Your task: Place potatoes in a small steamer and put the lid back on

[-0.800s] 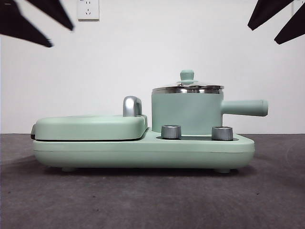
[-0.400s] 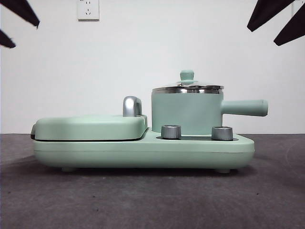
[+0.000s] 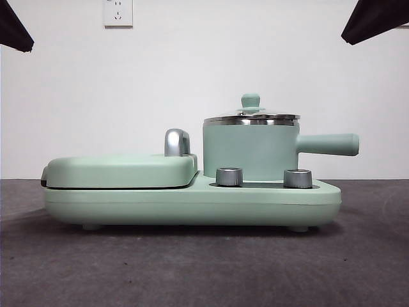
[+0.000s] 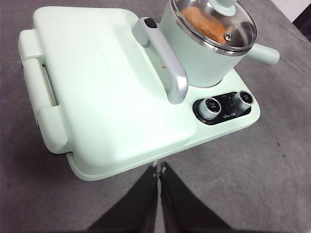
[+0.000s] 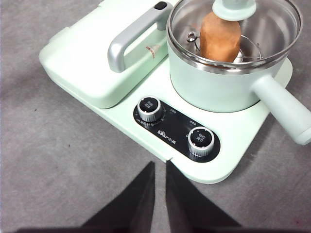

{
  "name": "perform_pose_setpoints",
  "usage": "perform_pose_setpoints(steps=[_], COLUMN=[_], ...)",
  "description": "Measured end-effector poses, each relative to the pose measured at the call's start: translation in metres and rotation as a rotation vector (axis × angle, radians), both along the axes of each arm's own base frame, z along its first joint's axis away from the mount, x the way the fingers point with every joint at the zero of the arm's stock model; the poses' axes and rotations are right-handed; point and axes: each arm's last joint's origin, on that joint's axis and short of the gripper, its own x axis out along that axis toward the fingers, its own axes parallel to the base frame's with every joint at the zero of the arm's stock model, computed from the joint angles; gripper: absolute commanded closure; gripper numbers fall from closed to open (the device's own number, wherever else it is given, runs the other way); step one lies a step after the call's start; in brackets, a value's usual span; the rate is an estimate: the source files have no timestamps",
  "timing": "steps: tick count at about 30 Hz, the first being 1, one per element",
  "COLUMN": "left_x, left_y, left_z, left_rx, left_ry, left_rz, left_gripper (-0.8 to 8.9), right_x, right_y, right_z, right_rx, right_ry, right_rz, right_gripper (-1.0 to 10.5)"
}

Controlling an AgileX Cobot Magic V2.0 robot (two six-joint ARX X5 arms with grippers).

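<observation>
— On the cooker's right end, what sits there?
— The steamer. It stands behind the two knobs, with its handle sticking out past the cooker's right edge.
— Is the lid on?
— Yes. It rests flat on the steamer's shiny rim, and its little green knob points up.
— Where is the potato?
— Inside the steamer, under the glass. You can see its brown skin through the lid from both wrist views.
— What is on the cooker's left side?
— A flat green cover, shut, with a silver handle just beside the steamer.
— Where is the left gripper?
— Up above the desk, near the cooker's front edge by the flat cover. Its jaws are pressed together and hold nothing.
— And the right gripper?
— Up above the desk too, near the cooker's front edge by the knobs. Its jaws are almost together, with just a thin gap, and hold nothing.
— Does either one touch the cooker?
— No, both are apart from it.
</observation>
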Motion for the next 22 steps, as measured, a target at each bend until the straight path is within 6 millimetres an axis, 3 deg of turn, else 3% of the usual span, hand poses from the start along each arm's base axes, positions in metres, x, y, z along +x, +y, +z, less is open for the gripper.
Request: perform_pose_setpoints(steps=[11, 15, 18, 22], left_x=[-0.003, -0.014, -0.024, -0.036], left_y=[0.001, 0.008, 0.017, 0.030], left_z=[0.001, 0.004, -0.009, -0.045], left_rx=[-0.002, 0.038, 0.076, 0.133], left_ry=[-0.012, -0.130, -0.236, -0.338], left_rz=[0.000, -0.008, 0.052, 0.236], left_gripper=[8.08, 8.08, 8.08, 8.08], right_x=[0.001, 0.002, 0.002, 0.002], right_y=[0.001, 0.001, 0.001, 0.001], right_z=[0.003, 0.003, 0.003, 0.003], right_rx=[0.016, 0.017, 0.017, 0.017], right_ry=[-0.028, -0.030, -0.030, -0.030], right_rz=[0.000, 0.000, 0.000, 0.000], right_gripper=[9.2, 9.2, 9.2, 9.2])
